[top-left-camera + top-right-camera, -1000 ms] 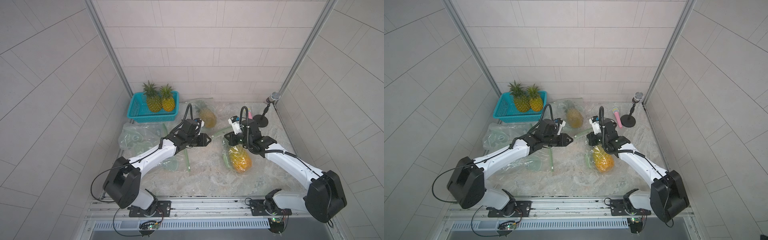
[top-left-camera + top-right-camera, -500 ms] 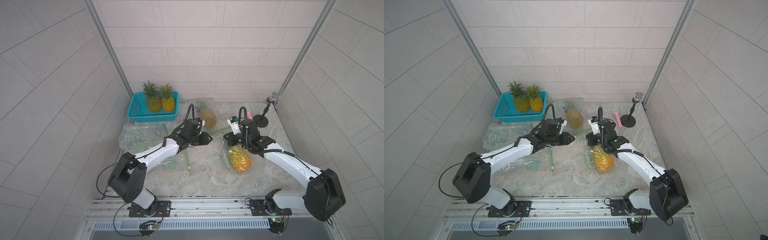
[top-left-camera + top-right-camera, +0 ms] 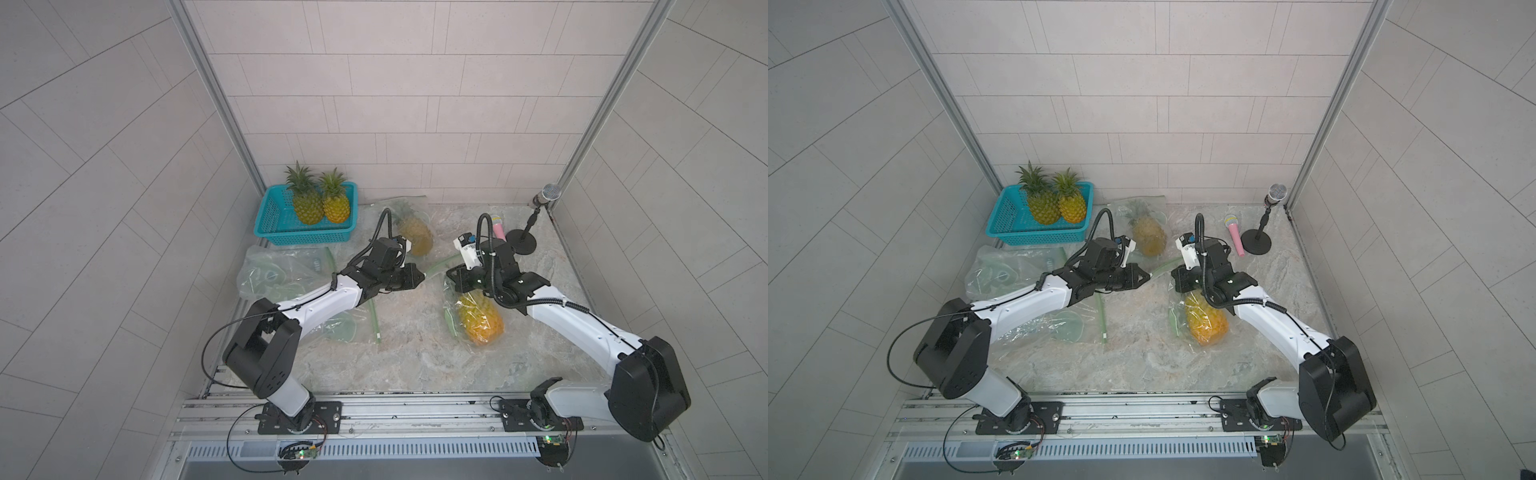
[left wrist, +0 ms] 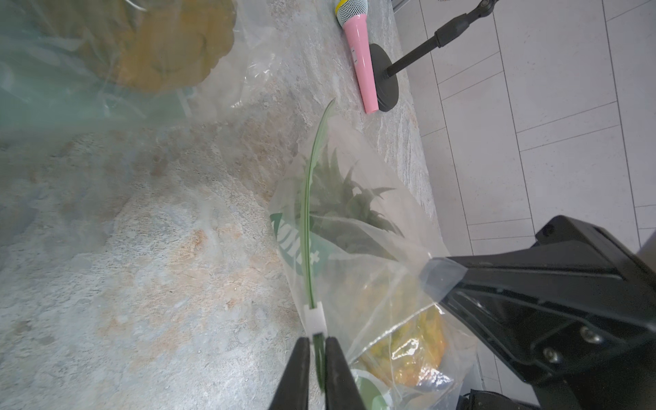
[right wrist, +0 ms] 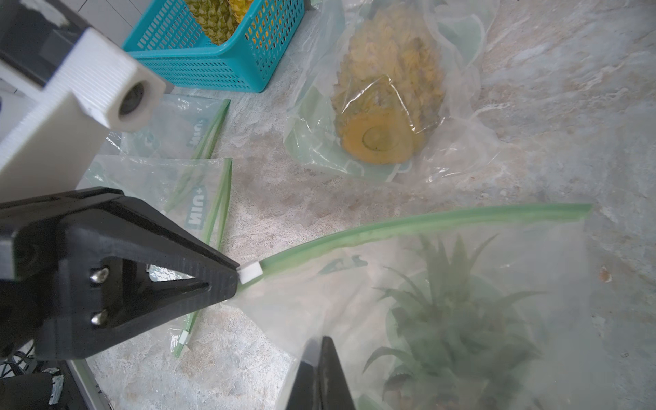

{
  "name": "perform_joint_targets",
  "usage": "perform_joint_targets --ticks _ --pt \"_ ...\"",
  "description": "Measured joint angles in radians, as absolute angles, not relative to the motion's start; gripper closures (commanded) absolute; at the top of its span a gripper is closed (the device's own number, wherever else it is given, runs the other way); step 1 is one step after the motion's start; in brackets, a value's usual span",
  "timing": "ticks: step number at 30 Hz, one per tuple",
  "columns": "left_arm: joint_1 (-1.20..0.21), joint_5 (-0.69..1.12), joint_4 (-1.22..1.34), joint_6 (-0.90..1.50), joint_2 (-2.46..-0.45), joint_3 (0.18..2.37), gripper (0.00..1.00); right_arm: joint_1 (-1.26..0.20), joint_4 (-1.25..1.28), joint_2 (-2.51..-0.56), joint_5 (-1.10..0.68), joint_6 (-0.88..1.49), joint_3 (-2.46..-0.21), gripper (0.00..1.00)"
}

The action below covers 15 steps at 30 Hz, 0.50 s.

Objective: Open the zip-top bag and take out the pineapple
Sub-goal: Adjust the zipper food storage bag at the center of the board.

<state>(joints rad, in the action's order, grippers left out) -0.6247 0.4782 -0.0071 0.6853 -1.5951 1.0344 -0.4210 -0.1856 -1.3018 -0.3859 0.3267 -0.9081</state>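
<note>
The zip-top bag (image 3: 451, 297) lies right of centre with the pineapple (image 3: 480, 322) inside, seen in both top views, the pineapple (image 3: 1206, 322) orange under the film. My left gripper (image 4: 317, 342) is shut on the end of the green zip strip (image 5: 426, 222), just behind the white slider (image 4: 315, 317). My right gripper (image 5: 321, 342) is shut on a fold of the bag's clear film beside the leafy crown (image 5: 458, 319). The two grippers (image 3: 422, 275) (image 3: 451, 276) stand a short way apart at the bag's mouth. The zip looks closed along its length.
A teal basket (image 3: 266, 216) with two pineapples stands at the back left. Another bagged pineapple (image 3: 415, 235) lies behind the grippers. Empty zip bags (image 3: 282, 270) lie under the left arm. A pink microphone (image 3: 498, 226) and a microphone stand (image 3: 521, 245) are at the back right.
My left gripper has slid right to the bag's zip end and closed its jaws on the strip. The right gripper has kept its hold on the film.
</note>
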Motion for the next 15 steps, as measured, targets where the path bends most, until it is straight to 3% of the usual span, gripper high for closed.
perform_joint_targets --ticks 5,10,15 --pt "-0.625 0.49 0.01 0.699 -1.609 1.035 1.0 -0.421 -0.186 -1.302 -0.385 0.327 -0.908 1.0" --pt "-0.625 0.492 0.001 0.693 -1.609 1.042 1.0 -0.421 -0.186 -1.302 -0.385 0.326 -0.908 0.98" --pt "-0.625 0.457 -0.131 0.612 -1.609 1.14 1.0 -0.422 -0.193 -1.28 -0.373 0.308 -0.908 0.65"
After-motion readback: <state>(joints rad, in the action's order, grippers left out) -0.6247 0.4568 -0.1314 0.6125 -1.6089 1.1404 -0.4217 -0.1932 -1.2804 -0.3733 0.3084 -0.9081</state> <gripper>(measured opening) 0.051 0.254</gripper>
